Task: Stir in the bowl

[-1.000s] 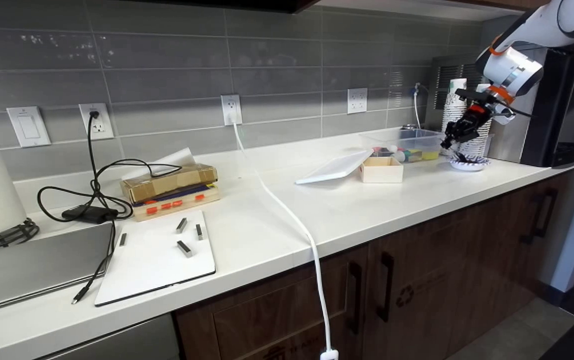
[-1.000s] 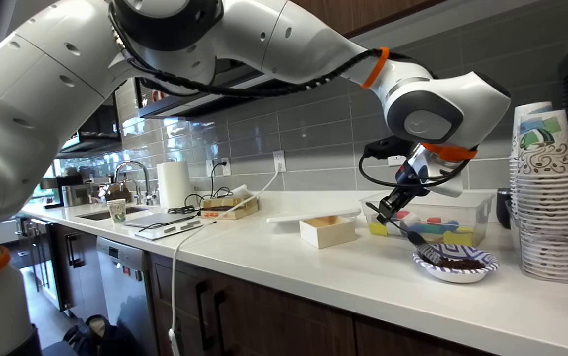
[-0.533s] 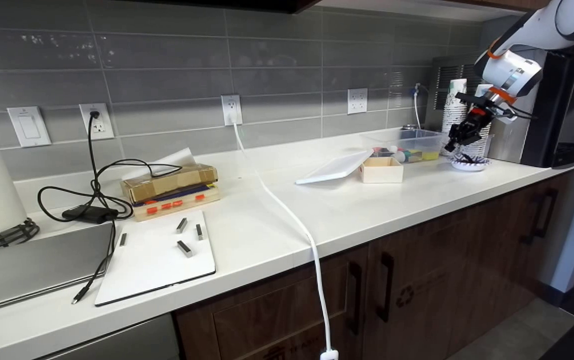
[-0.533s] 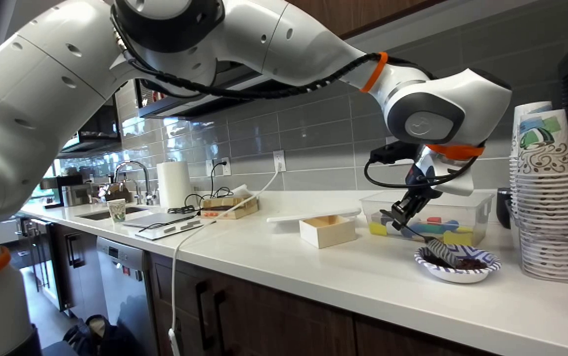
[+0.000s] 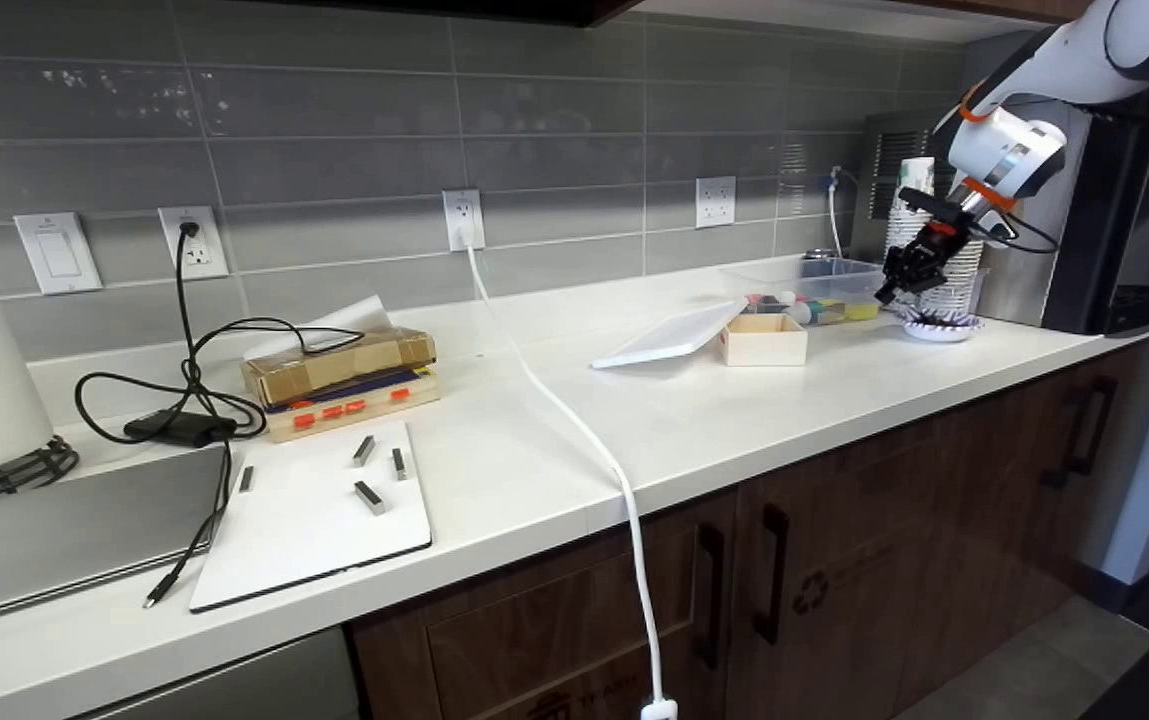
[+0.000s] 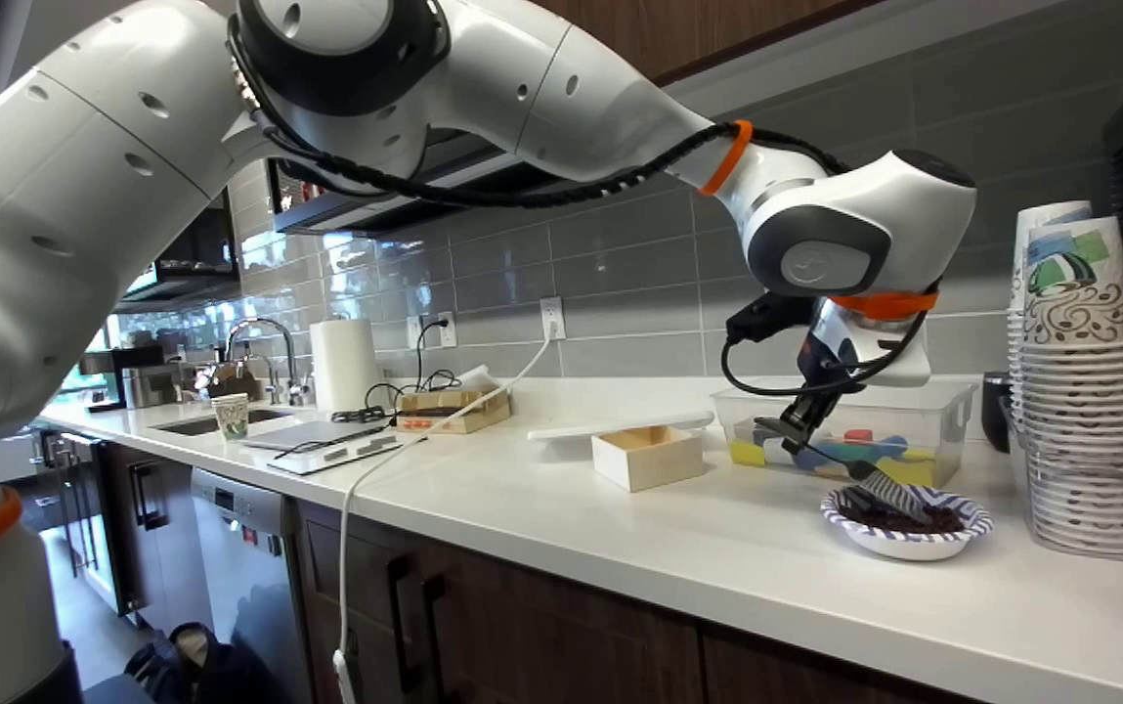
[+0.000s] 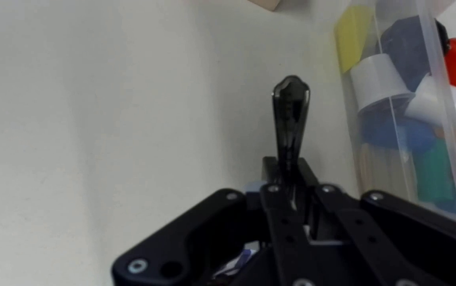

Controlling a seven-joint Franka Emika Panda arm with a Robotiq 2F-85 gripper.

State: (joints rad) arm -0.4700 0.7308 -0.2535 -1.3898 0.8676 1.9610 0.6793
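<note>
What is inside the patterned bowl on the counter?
In an exterior view, the bowl holds dark, clumpy contents; a utensil extends in over them, covering some. Anything beneath their surface is hidden, and what the contents are is unclear.

White bowl (image 6: 905,548) with blue-purple zigzags, dark brown contents (image 6: 876,517), grey fork (image 6: 889,491), black hand (image 7: 287,169)

The claw (image 6: 795,438) grips a fork (image 6: 885,488) by its handle, and the fork slants down over dark crumbly stuff (image 6: 942,521) in a patterned bowl (image 6: 905,548), contact unclear. The bowl sits on the table (image 6: 571,513) near stacked paper cups (image 6: 1087,430), with a clear bin (image 6: 950,420) behind it; an open-topped tan box (image 6: 664,467) stands left of the bin.
</note>
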